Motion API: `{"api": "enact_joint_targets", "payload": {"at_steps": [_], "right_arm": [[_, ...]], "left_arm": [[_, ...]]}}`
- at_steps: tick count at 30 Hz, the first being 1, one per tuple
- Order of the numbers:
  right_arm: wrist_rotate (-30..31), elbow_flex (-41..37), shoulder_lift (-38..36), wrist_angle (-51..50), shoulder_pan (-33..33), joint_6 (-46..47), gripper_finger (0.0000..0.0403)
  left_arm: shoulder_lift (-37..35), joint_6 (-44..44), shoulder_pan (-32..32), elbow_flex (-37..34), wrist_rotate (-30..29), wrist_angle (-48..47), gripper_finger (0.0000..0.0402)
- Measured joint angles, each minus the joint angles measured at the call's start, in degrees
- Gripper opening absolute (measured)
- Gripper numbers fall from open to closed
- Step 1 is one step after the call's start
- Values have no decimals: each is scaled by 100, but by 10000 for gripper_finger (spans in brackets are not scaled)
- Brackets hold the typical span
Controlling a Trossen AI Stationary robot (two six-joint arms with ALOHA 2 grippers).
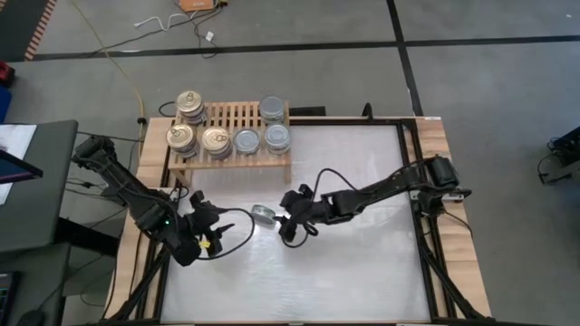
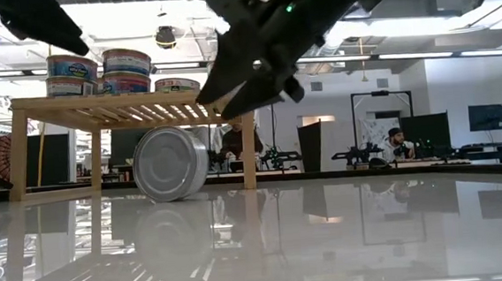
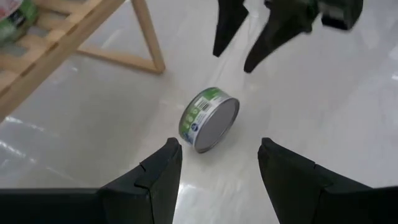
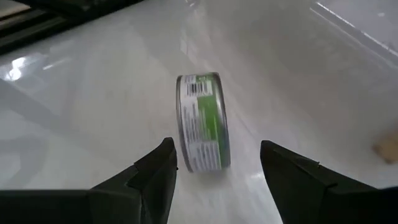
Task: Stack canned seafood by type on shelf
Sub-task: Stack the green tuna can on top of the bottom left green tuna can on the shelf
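One can (image 1: 263, 214) on edge on tabletop (image 1: 362, 263), in front of shelf (image 1: 228, 158), btw both grippers. I see left gripper (image 1: 214, 228) and right gripper (image 1: 288, 220) jaws half open, empty. Next I must straddle can w/ right, then close

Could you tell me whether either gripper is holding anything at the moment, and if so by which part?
Nothing is held. The can stands on its edge on the table, between the open left gripper and open right gripper, touching neither.
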Motion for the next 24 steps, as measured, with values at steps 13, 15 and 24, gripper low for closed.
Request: {"api": "enact_joint_targets", "payload": {"at_steps": [13, 15, 24], "right_arm": [[-6, 288, 411, 59, -239, -744, 256], [-115, 288, 411, 137, -262, -742, 256], [-386, 288, 408, 144, -197, -744, 256]], "left_arm": [[-48, -641, -1, -80, 9, 4, 203], [-48, -641, -1, -80, 9, -3, 203], [-48, -641, 0, -80, 8, -46, 203]]}}
